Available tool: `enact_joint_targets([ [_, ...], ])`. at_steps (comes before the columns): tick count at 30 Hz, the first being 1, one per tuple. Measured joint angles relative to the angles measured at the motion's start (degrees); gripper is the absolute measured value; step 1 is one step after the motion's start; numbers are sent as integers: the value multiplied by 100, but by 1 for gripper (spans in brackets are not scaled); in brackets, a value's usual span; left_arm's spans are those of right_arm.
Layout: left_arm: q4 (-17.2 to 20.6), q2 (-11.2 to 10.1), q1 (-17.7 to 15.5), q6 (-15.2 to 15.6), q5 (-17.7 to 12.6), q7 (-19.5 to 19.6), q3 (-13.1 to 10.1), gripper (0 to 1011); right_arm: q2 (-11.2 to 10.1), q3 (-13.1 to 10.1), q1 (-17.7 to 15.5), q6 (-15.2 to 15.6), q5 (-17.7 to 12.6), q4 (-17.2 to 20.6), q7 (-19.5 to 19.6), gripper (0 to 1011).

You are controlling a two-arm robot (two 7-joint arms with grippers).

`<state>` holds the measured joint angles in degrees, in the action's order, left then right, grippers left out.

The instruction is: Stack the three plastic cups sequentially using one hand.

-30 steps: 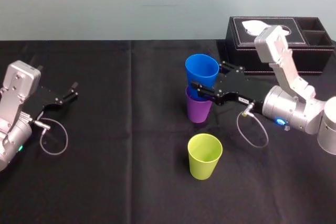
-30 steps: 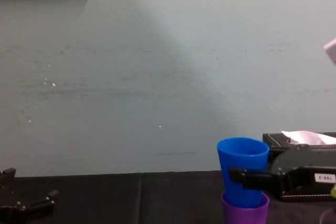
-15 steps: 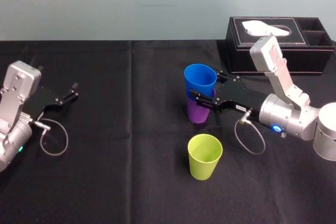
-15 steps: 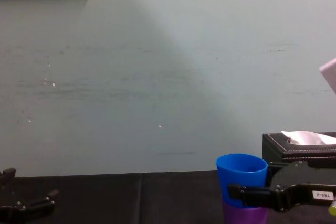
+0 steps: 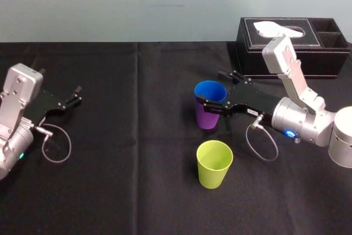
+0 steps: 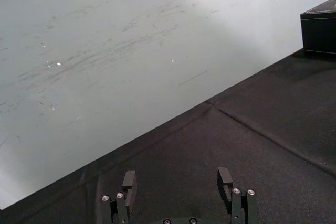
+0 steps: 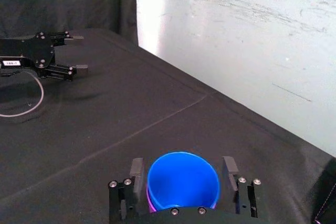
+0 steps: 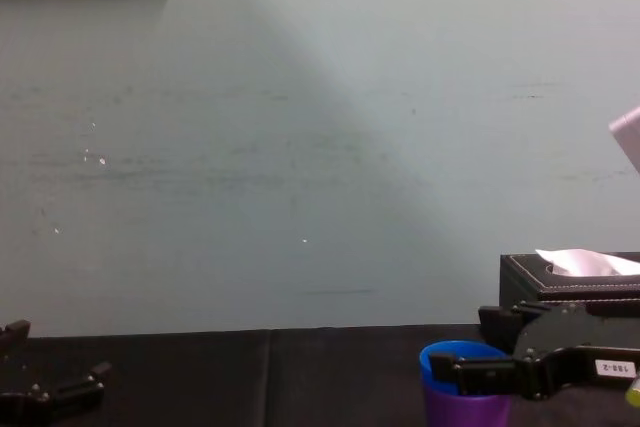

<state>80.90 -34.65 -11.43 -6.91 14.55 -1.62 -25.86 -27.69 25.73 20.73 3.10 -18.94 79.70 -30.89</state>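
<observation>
Since half a second ago the bright blue tapered plastic cup (image 5: 210,92) has sunk lower into the purple tapered plastic cup (image 5: 207,118), so that little more than its rim stands above the purple one, and the fingers beside it have spread apart. At the far left, the left gripper (image 5: 77,95), a black gripper with thin flat fingers, lies parked low over the black cloth-covered table (image 5: 137,163) with its fingers apart, holding nothing and well away from all the cups. Near the middle of the table the blue and purple cups stand upright, mouths up, as one nested pair. The yellow-green tapered plastic cup (image 5: 214,164) stands alone, upright and mouth up, closer to the robot than the pair, apart from it and almost in line with it. To the right, the right gripper (image 5: 209,87) reaches in sideways with one finger on each side of the blue cup; the right wrist view shows a thin gap between each finger and the cup wall, so the grip looks let go. A black leather tissue box (image 5: 291,48) sits behind the right arm. Two cups appear stacked and one is left. The next move likely turns on this: the lone cup lies toward the robot from the right gripper, its long axis vertical, and the right arm is much the nearer one.
</observation>
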Motion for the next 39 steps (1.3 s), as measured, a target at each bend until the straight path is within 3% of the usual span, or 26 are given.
enact_joint_targets([
  [3, 0, 0, 0, 0, 0, 0, 0, 1011, -1, -1, 0, 1, -1, 1, 1, 1002],
  [27, 0, 0, 0, 0, 0, 0, 0, 1011, -5, -1, 0, 9, -3, 12, 8, 1002],
  [33, 0, 0, 0, 0, 0, 0, 0, 1011, -170, -241, -263, -156, -361, 103, -159, 1002],
  [39, 0, 0, 0, 0, 0, 0, 0, 1011, -519, -586, -801, -448, -934, 360, -461, 1002],
])
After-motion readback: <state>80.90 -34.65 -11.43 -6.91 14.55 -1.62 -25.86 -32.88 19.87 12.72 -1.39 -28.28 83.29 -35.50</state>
